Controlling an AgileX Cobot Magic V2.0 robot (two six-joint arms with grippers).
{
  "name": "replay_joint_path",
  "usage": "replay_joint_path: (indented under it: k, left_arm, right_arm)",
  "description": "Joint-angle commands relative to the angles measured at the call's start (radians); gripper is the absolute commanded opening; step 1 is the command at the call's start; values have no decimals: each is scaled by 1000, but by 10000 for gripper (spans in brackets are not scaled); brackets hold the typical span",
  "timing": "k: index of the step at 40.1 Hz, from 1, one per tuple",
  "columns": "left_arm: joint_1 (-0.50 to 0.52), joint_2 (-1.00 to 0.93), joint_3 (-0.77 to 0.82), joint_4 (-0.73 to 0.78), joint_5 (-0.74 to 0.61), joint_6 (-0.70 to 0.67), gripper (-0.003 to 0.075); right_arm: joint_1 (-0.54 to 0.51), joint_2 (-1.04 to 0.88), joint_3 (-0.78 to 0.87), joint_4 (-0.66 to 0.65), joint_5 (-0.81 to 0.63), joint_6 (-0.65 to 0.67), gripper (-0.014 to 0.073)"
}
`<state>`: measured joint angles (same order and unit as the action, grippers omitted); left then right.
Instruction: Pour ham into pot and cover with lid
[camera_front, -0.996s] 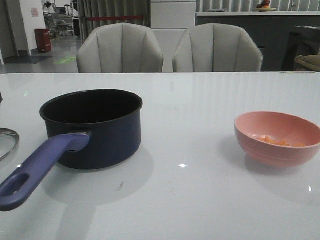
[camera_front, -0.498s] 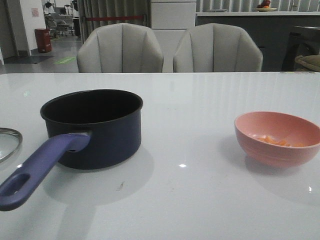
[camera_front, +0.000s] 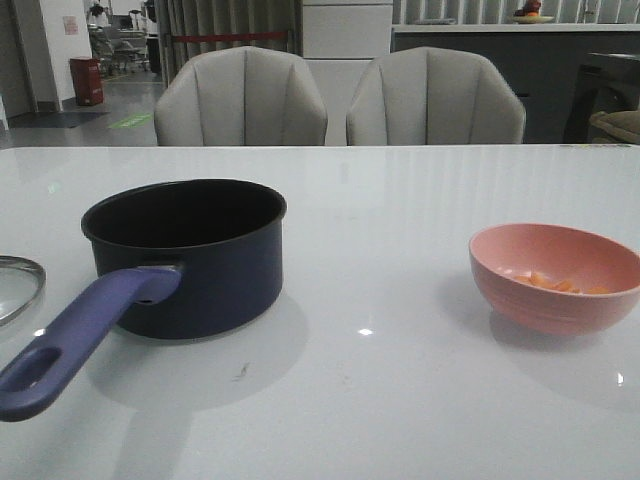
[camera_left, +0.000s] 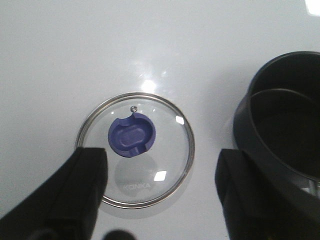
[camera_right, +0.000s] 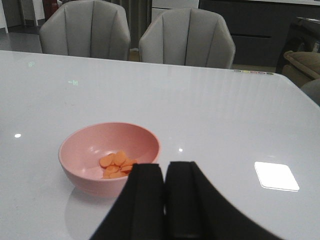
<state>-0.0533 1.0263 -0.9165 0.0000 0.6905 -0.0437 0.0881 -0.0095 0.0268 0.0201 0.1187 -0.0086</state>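
Several thin orange ham (camera_right: 117, 165) rounds, heaped

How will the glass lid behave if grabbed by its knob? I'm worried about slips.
The lid looks rigid, clear glass with a steel rim, so probably fragile if dropped. It lies flat on the table, unlikely to roll. Its small blue knob looks smooth; the open left gripper may slip unless centred.

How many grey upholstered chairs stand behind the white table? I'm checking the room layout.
2: one grey upholstered chair beyond the table's far edge on the left, the other beside it on the right. More may be out of frame.
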Motion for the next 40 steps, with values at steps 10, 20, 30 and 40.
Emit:
replay_joint_path:
  k: [10,20,30,40]
  left_arm:
    - [-63,-431,198,13,-198,-2,455]
    - [-234,-582,340,112,-317,-2,455]
    - [-256,-784,460,112,-425,-82,455]
    - [-256,-976,569,124,-474,-82,455]
  right_arm:
    - [0,-20,-5,-12,-85,-3,146]
    - [0,-20,-5,-12,-85,-3,146]
    - [0,-20,-5,-12,-85,-3,146]
    - [0,-20,-5,-12,-89,-3,146]
